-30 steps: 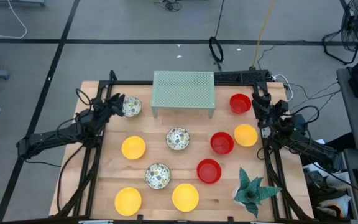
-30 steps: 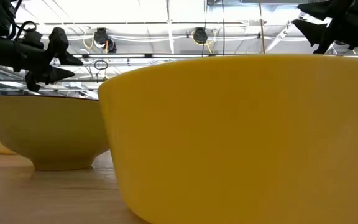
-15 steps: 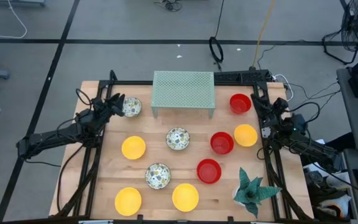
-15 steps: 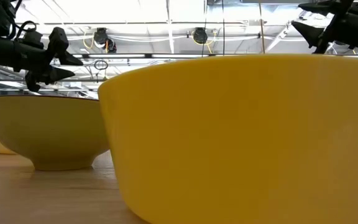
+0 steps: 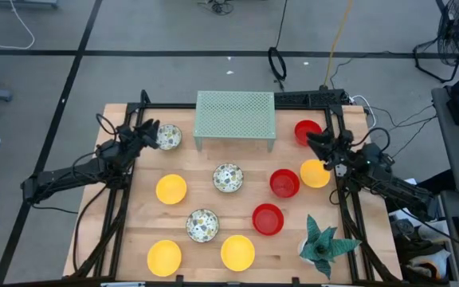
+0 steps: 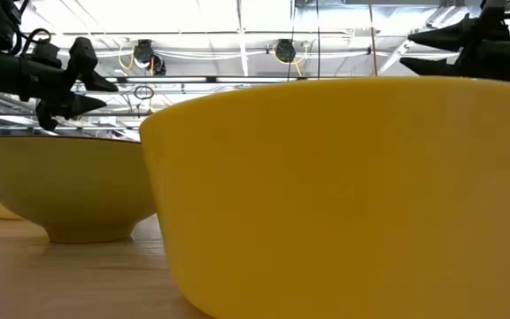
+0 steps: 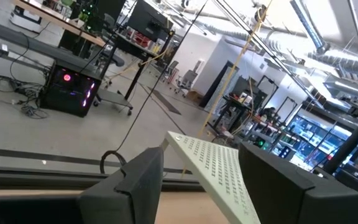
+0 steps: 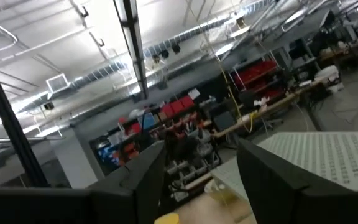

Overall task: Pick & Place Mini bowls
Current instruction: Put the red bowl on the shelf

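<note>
Both arms are hovering empty, fingers half open: left gripper (image 5: 148, 130) beside a speckled mini bowl (image 5: 168, 137), right gripper (image 5: 315, 142) between a red bowl (image 5: 306, 130) and a yellow bowl (image 5: 315, 173). A careless descent risks knocking either aside.

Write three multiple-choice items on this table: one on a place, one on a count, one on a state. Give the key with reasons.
1. Where does the plant stand?
A. near right corner
B. on the rack
C. far left corner

2. How many plain red bowls show?
A. one
B. three
C. five

3. How does the left hand stand?
A. shut on a bowl
B. open, empty
C. out of view

Key:
1 A: the high view shows it below the right hand.
2 B: red bowls at.
3 B: its fingers stand apart beside the speckled bowl, nothing between them.
</note>
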